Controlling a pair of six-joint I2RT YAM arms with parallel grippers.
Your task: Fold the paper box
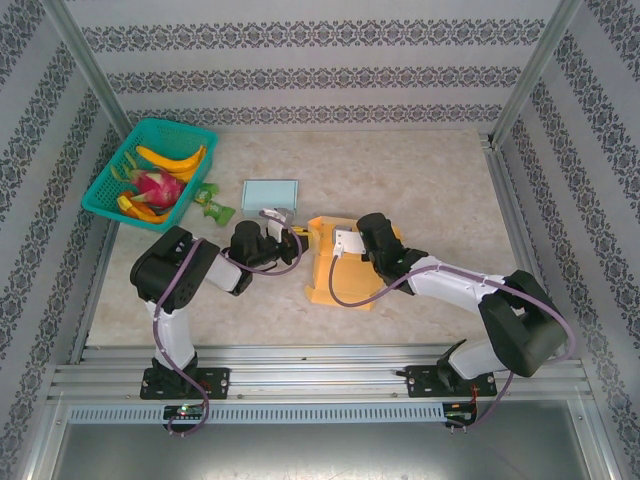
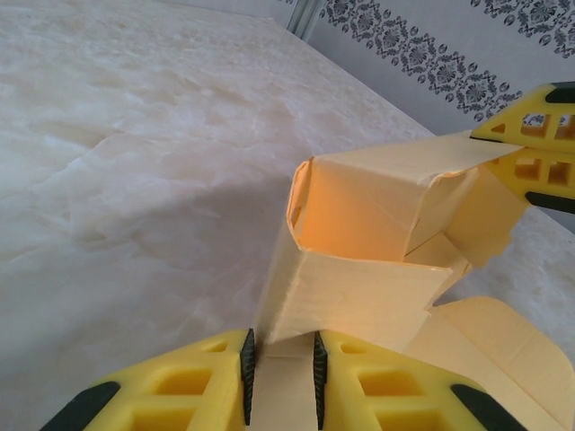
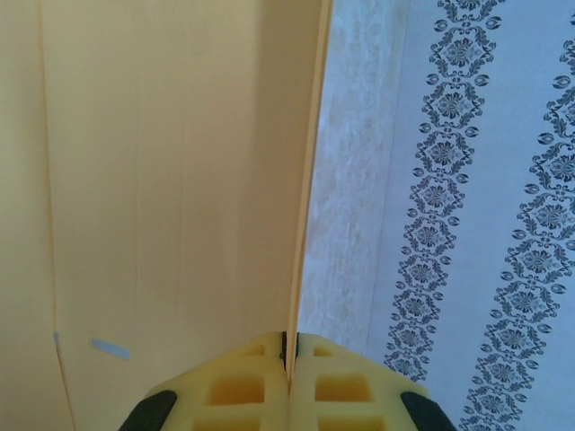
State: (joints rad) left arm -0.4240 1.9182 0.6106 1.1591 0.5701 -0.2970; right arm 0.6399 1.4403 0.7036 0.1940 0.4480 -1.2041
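Left pincer [image 2: 280,364] pinches seemingly half-folded box [image 2: 359,224].

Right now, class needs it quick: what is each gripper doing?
Left gripper: jaws around a paper box flap; firm grip cannot be told.
Right gripper: closed on the paper box's edge.

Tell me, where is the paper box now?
Mid-table in the top view, the paper box is gripped by the left end effector and right end effector, right of the basket.

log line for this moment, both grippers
step: folding paper box | left gripper: flap between jaws, grip unclear | right gripper: shut on panel
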